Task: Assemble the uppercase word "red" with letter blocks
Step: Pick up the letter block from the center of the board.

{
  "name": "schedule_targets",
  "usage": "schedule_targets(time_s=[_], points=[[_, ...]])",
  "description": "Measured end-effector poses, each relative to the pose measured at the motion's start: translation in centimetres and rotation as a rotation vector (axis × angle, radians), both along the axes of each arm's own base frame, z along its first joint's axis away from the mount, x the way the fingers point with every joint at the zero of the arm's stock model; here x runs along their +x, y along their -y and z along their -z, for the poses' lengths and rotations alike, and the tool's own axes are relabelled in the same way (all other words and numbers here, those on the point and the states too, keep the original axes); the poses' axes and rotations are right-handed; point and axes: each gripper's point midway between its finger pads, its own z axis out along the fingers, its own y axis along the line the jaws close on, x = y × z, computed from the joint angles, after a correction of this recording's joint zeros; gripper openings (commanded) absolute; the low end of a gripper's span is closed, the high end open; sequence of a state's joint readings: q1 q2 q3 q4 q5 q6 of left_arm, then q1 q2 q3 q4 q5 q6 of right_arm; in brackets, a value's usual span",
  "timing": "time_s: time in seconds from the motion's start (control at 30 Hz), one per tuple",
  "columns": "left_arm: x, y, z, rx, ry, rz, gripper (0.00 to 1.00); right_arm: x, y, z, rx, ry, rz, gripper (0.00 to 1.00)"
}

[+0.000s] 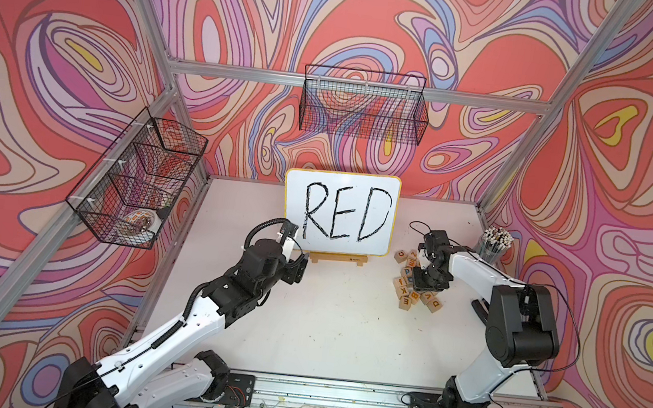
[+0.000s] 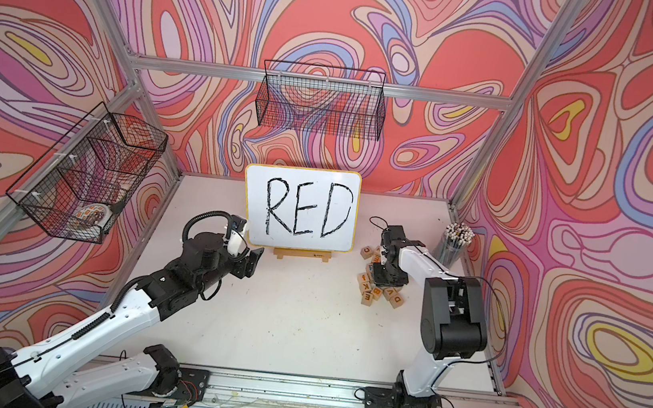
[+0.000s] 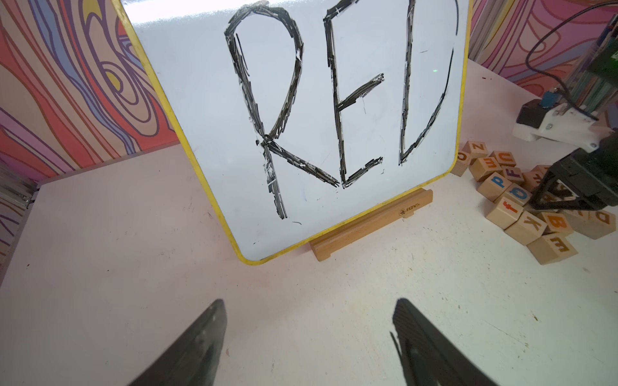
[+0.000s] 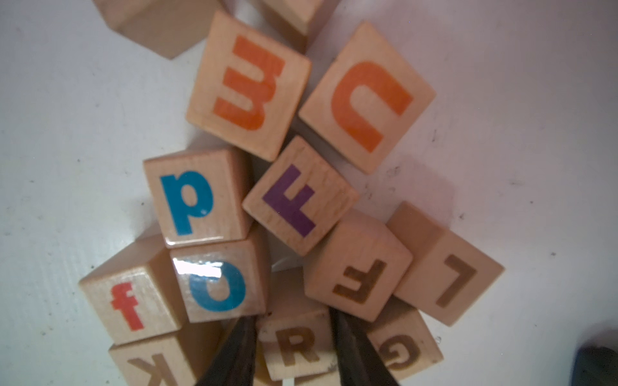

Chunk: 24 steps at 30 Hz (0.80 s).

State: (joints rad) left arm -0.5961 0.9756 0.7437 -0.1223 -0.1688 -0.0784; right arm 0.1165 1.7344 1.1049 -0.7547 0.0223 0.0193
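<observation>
Letter blocks lie in a messy heap on the white table, just beside the white board, on the right arm's side. We are at the first pick — no block has been set out in a row yet. In the right wrist view, the right gripper has one finger on each side of the R block, and it looks to us like it is pinching that block, with the R facing up. The heap is tight here: the O block and the G block sit right next to the fingers, and the brown F block is close too. So we think the best way is to squeeze firmly, then lift straight up and slowly, so the neighbours slide off and do not come along. The left gripper is spread wide with nothing in it, hanging over bare table near the front of the board — a good spot for the word. We would put R down under the board's R, leaving room for E and D.
</observation>
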Motion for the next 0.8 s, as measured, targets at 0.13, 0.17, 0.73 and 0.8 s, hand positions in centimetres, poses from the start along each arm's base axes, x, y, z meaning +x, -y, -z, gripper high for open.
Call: schedule_targets(time_s=[0.13,0.17,0.73,0.8], points=[[0.0,0.0,0.0,0.000,0.001,-0.001,0.81,0.1,0.0,0.0,-0.002,0.000,0.000,0.34],[0.0,0.0,0.0,0.000,0.002,-0.001,0.82,0.2,0.0,0.0,-0.003,-0.001,0.001,0.32],[0.2,-0.2,-0.2,-0.002,0.012,-0.014,0.81,-0.1,-0.2,-1.5,0.017,0.018,0.025,0.19],[0.2,-0.2,-0.2,-0.003,0.010,-0.015,0.81,-0.1,-0.4,-2.6,0.023,0.039,0.027,0.18]])
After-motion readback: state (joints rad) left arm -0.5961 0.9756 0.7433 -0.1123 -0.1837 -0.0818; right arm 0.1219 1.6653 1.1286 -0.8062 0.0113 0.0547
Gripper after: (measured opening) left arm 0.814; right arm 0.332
